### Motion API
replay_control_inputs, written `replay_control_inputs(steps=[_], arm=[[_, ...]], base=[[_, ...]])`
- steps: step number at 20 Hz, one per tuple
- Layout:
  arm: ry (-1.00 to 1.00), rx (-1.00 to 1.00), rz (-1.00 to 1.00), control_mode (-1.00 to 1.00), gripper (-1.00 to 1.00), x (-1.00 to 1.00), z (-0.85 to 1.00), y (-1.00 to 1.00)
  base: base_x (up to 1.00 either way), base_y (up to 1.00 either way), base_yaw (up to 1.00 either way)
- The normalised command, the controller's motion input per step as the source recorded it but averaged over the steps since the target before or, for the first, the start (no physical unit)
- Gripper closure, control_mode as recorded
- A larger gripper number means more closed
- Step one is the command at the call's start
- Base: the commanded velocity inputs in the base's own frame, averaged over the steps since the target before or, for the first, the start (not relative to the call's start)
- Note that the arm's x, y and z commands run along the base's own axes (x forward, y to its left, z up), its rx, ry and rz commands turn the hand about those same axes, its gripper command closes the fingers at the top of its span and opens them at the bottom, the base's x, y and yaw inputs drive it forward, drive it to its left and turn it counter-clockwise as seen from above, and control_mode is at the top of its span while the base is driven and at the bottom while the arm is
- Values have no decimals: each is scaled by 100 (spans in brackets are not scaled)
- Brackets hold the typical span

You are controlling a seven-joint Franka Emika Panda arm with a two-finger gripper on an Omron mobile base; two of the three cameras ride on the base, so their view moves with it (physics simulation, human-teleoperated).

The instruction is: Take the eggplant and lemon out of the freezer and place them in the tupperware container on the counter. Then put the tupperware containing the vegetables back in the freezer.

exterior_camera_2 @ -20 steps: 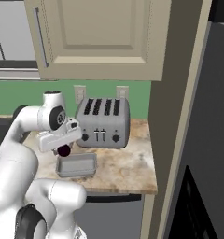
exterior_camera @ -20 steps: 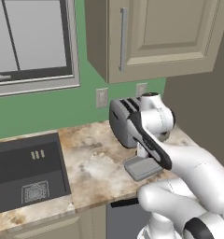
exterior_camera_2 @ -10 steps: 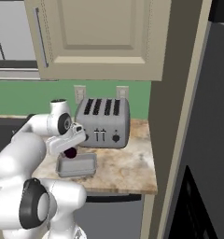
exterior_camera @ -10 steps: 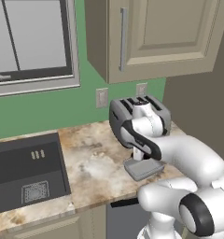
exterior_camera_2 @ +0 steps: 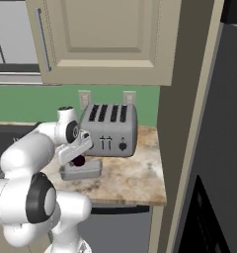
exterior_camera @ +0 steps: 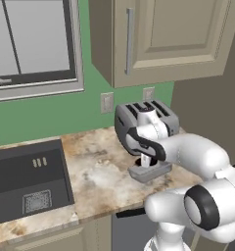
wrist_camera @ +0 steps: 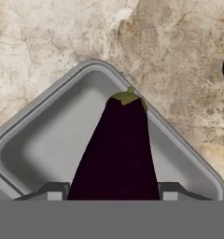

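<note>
Dark purple, smooth-skinned oval eggplant clamped between two-finger gripper, directly above grey translucent rectangular tupperware container. Probably light, firm, slightly slippery; best gripped mid-body.

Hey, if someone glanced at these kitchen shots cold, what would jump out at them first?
Probably the dark purple eggplant clamped in the gripper, poised right over the grey tupperware container on the marbled counter. Next, the silver four-slot toaster just behind the container, under the beige wall cabinet.
</note>
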Motion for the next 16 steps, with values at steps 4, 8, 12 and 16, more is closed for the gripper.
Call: replay_control_inputs(steps=[4, 8, 12, 16], arm=[[0, 0, 9, -100, 100, 2, -17, -14], [-1, 0, 4, -100, 100, -12, -13, -8], [-2, 0, 0, -100, 100, -39, -7, -2], [-4, 0, 0, -100, -100, -29, -2, 0]], base=[[0, 0, 0], [0, 0, 0], [0, 0, 0], [0, 0, 0]])
